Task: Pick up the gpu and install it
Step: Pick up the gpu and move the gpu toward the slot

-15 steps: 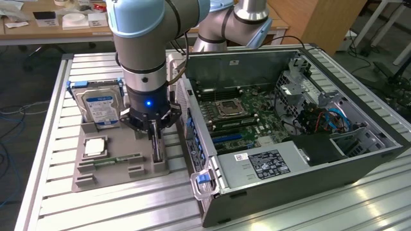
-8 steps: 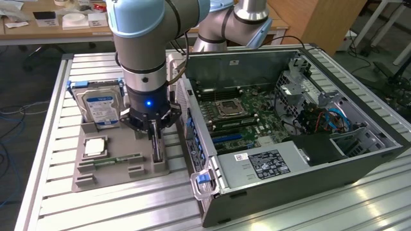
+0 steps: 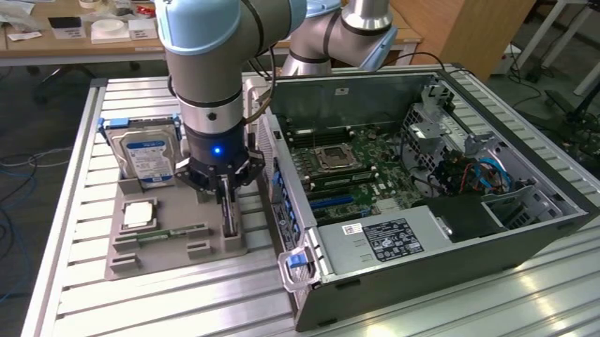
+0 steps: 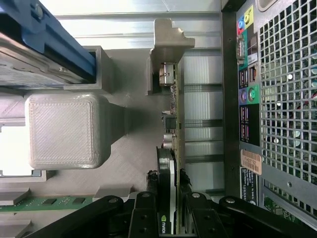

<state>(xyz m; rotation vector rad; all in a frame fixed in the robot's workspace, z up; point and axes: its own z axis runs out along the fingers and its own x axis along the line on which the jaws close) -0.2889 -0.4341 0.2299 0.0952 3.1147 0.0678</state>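
fingers [image 4: 144, 212] clamped on gpu [image 4: 174, 148], upright in tray [image 3: 178, 256] | hard drive [image 3: 148, 158] nearby | computer case [image 3: 450, 246] close alongside

Thin flat black gpu card [image 3: 229, 216] with silvery metal end bracket [image 4: 168, 43]: upright on its long edge in the grey holder tray [image 3: 122, 261], on the side beside the open PC case [image 3: 450, 261], pinched between the fingers [image 4: 150, 208].

One gpu [image 4: 173, 144], on edge, gripped by hand [image 4: 168, 179]; grey tray [image 4: 133, 148] beneath; memory stick [image 4: 49, 202] in tray; case [image 4: 287, 99] just beside.
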